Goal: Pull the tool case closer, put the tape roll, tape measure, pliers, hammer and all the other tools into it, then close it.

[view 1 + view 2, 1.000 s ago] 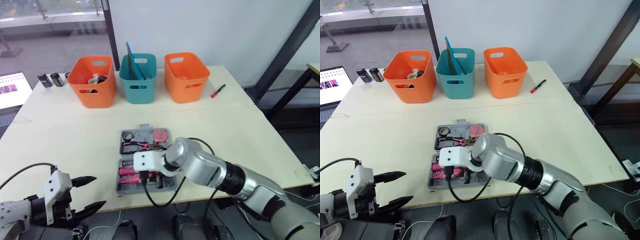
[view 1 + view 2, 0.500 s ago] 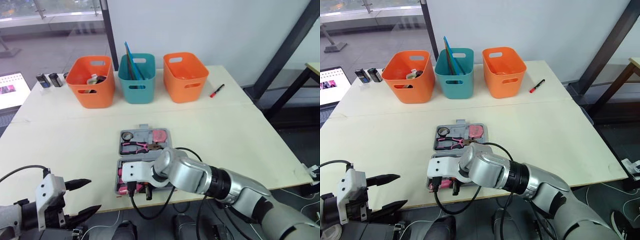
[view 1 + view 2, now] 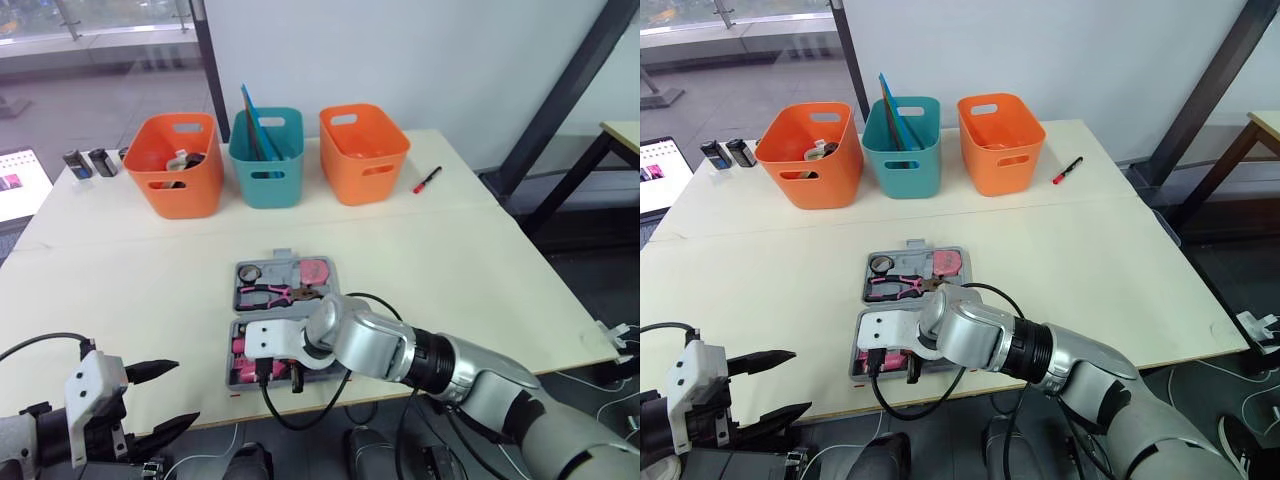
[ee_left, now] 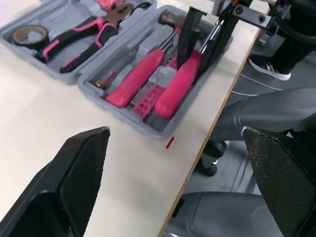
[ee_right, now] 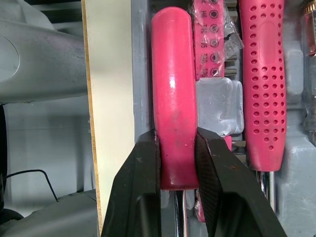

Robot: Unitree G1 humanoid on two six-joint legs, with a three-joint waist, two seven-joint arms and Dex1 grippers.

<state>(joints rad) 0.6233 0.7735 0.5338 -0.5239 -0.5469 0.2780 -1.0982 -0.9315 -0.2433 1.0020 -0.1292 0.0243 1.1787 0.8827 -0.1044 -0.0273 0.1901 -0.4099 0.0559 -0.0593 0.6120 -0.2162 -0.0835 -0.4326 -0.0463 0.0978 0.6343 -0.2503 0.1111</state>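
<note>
1. The tool case (image 4: 148,121) lay open on the tabletop (image 3: 480,260), its lower half close to the front edge. Judging by that, the pulling step was already done.
2. The right hand (image 5: 176,140) reached across into that lower half. Its two black fingers pinched the shaft end of a smooth pink handle (image 5: 173,74).
3. The handle lay in the slot along the case wall nearest the table edge. Gripping it near the shaft probably let the hand press the tool flat into its moulded recess without fouling the neighbours.
4. Just beside it sat a strip of pink bits (image 5: 212,29), then a dotted pink handle (image 5: 261,84), both lying parallel in their own recesses.
5. In the other half the pliers (image 4: 89,32) lay across the middle, with the tape roll (image 4: 29,33) at one end. A pink tape measure (image 3: 318,270) lay at the other end.
6. The left hand (image 3: 185,392) hovered off the front edge of the tabletop, fingers spread wide and empty. It was well apart from the case, likely kept clear so the right arm had room.
7. Once the handle is seated and released, closing will call for folding one half over the other. A tool sitting proud could stop the halves from meeting.
</note>
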